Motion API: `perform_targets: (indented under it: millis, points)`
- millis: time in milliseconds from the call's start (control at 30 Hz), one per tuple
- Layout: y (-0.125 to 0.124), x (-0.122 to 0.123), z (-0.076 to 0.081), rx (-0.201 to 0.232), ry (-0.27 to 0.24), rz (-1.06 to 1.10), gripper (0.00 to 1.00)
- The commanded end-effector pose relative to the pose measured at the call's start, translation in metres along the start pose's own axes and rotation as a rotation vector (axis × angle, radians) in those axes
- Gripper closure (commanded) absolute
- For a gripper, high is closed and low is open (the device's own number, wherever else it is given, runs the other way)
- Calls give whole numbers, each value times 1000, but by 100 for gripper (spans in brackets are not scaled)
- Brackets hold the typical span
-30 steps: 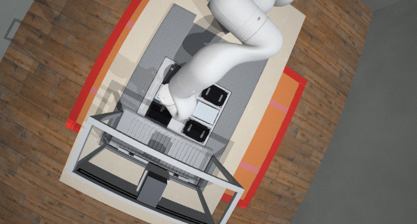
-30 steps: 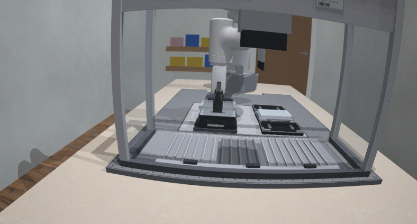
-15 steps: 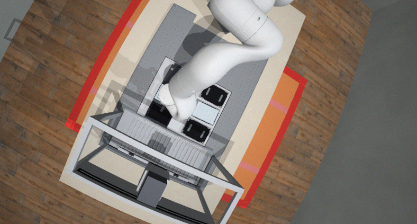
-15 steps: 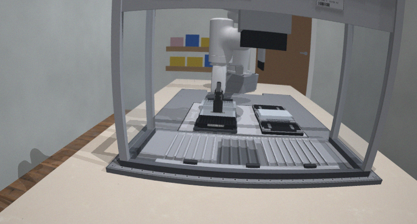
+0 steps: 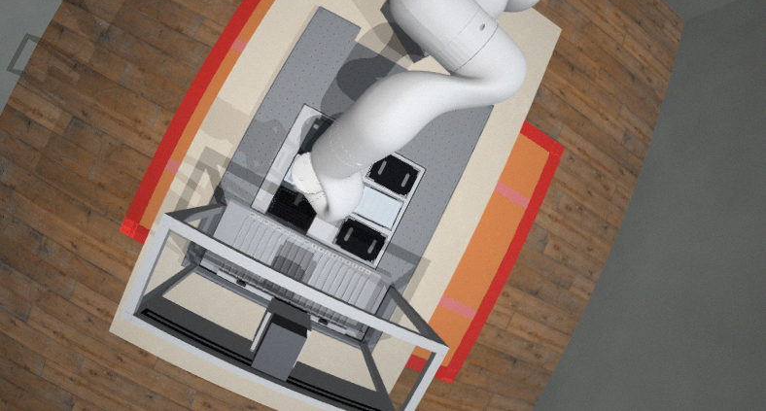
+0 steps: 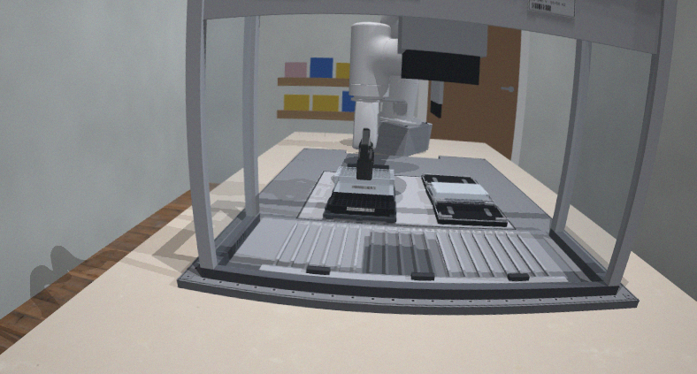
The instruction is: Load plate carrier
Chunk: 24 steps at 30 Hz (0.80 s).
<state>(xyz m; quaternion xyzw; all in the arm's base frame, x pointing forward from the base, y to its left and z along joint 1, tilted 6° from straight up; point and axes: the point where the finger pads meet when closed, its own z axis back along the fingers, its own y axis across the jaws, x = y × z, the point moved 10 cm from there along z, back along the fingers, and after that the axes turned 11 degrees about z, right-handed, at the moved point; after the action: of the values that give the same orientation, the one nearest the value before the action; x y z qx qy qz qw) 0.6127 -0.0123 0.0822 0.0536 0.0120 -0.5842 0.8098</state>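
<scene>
A white robot arm (image 5: pixel 407 113) reaches from the top of the overhead frame down to its centre, above the plate carrier PC7 (image 6: pixel 359 210). The carrier lies on the pale apron (image 6: pixel 411 201) at mid-frame in the exterior view, its long axis running away from the rails (image 6: pixel 404 252) toward the arm's base. A black block (image 6: pixel 359 204) sits at its near end — a clear plate (image 6: pixel 351 175) behind it. The fingers (image 6: pixel 364 163) stand fully spread just above the clear plate, gripping nothing. To the right, a white plate (image 6: pixel 459 190) rests in the nest row (image 6: pixel 471 215) on the counter (image 6: pixel 146 332).
</scene>
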Motion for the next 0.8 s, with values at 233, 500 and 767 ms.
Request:
perform_targets:
  millis: [233,500,767]
  points:
    - [1,0,14,1,-1,0,0]
    - [1,0,27,1,-1,0,0]
    - [1,0,37,1,-1,0,0]
